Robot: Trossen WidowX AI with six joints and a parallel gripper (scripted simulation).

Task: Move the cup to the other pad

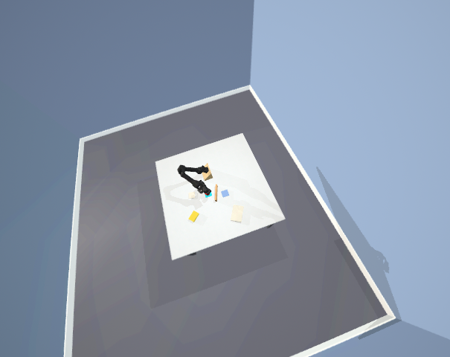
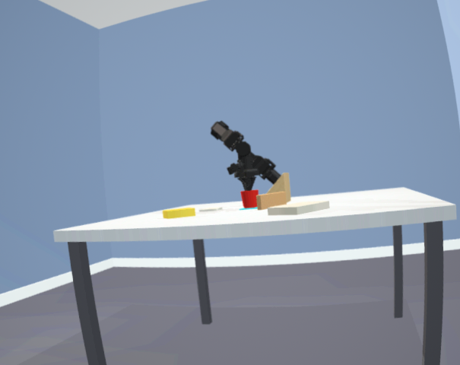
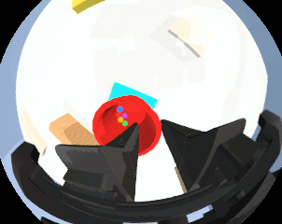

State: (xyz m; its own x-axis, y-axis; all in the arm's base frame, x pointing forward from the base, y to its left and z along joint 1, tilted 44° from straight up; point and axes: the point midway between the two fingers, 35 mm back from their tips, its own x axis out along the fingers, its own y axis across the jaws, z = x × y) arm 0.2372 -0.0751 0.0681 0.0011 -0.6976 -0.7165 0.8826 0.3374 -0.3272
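Presently on my screens, item by item: the pincer points down at the white table with its fingers parted to a moderate gap, gripping nothing; in the wrist view one dark fingertip overlaps the near rim of the cup while the other stands clear beside it, and I cannot tell whether that first tip touches the rim. Red cup, upright, directly beneath and slightly ahead of the pincer, base resting on the cyan pad, whose far corner shows beyond the cup. Coloured marbles, several, lying inside the cup at its bottom. Second pad, pale blue, flat on the table to one side of the pincer, with an upright wooden bar standing between it and the cup. Tan wedge block close to the arm's lower link, behind the pincer. Flat pale board lying further out on the pale blue pad's side, well apart from the pincer. Yellow block lying flat on the opposite side, also well apart. Small cream object, near the pincer on the yellow block's side, too small for me to identify.
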